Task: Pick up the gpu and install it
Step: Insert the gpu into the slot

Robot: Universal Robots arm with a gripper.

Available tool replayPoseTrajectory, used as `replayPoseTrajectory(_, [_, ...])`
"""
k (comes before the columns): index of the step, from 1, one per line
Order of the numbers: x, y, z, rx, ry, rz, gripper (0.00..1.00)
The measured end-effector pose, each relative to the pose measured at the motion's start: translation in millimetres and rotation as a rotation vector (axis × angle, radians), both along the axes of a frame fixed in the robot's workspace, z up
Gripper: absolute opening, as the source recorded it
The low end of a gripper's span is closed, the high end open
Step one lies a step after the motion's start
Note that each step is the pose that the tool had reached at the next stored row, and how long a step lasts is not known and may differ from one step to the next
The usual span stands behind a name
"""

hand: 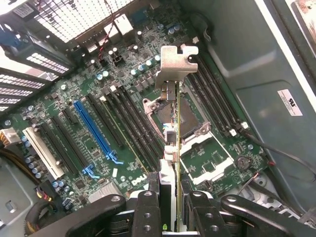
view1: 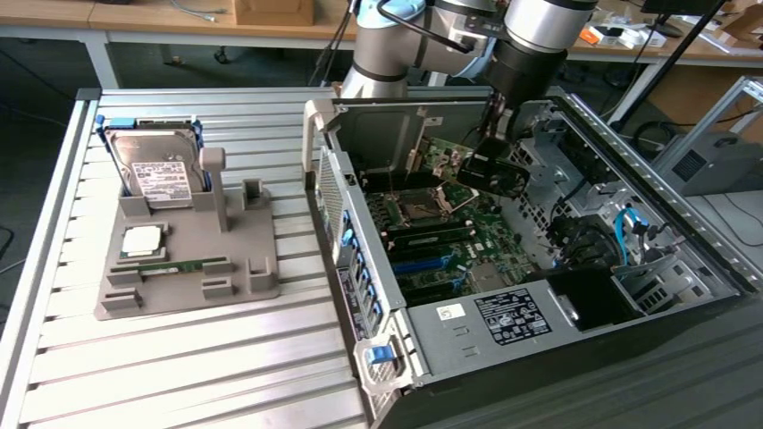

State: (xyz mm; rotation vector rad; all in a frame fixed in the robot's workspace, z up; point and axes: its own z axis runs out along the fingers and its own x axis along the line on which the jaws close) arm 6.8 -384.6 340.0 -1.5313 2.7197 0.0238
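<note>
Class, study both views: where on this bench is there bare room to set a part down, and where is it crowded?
Free: the slatted table between the grey holder and the table's near edge, and the strip between holder and computer case. Crowded: inside the case, where the gripper holds the gpu over the motherboard.

The thin dark card with the silver metal bracket (hand: 177,143) shows just its narrow edge in the wrist view, but the exterior view shows a flat side. One end is tucked between the fingers (hand: 148,210) of the black gripper (hand: 174,196). The words on the white sticker (hand: 290,102) are too small to read.
</note>
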Motion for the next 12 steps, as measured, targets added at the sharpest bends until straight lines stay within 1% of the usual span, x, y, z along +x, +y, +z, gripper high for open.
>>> replayPoseTrajectory(12, [0.0, 0.0, 0.0, -0.0006, 0.0000, 0.038, 0.27])
